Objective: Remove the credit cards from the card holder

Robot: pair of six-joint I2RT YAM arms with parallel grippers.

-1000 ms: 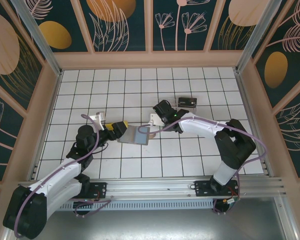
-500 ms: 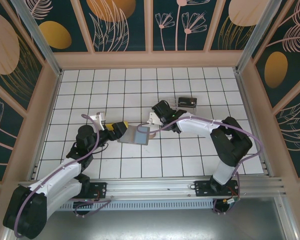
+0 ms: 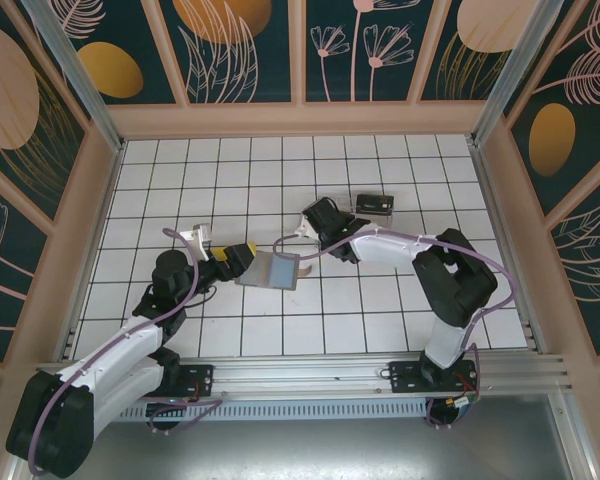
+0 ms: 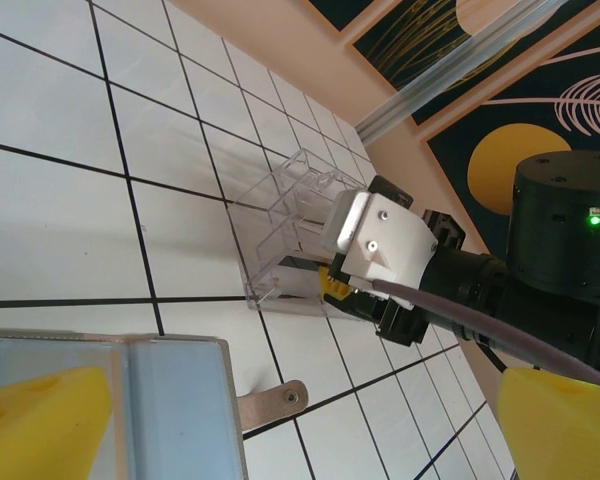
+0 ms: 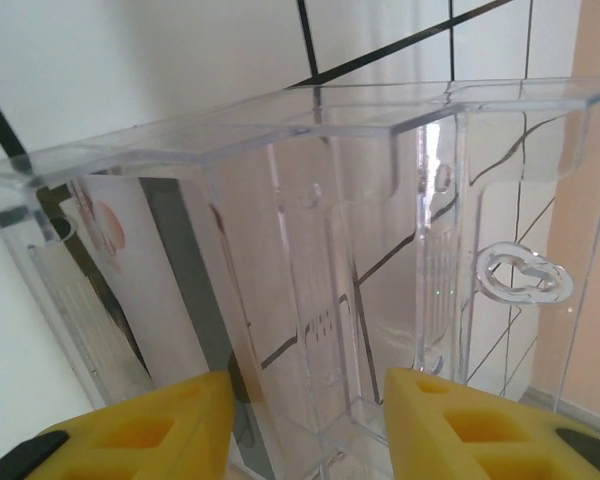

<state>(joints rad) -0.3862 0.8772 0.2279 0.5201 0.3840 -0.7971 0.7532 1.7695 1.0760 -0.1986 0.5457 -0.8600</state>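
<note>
While the card holder [image 3: 276, 270] lies open and flat near the middle of the white tiled table [image 3: 180, 170], its blue-grey panels face up and its tan tab [image 4: 270, 402] sticks out on the side nearer the tray. Whether any card sits in its slots I cannot tell. The cards [image 5: 170, 290] that show stand in the clear tray [image 3: 372, 207], which lies close to the holder, farther back and to the right. One is pale with a dark stripe and leans by the tray's left wall, its pinkish mark too blurred to read. From above, the tray's content looks dark. The right gripper [image 5: 310, 405] sits at the tray's near end, its yellow fingers [image 5: 460, 420] parted and clamping nothing. The left gripper [image 3: 242, 257] is spread wide, one finger [image 4: 45, 420] over the holder's left panel and the other well out past the tab. A grey cable [image 4: 480, 325] from the right arm crosses in front of it.
</note>
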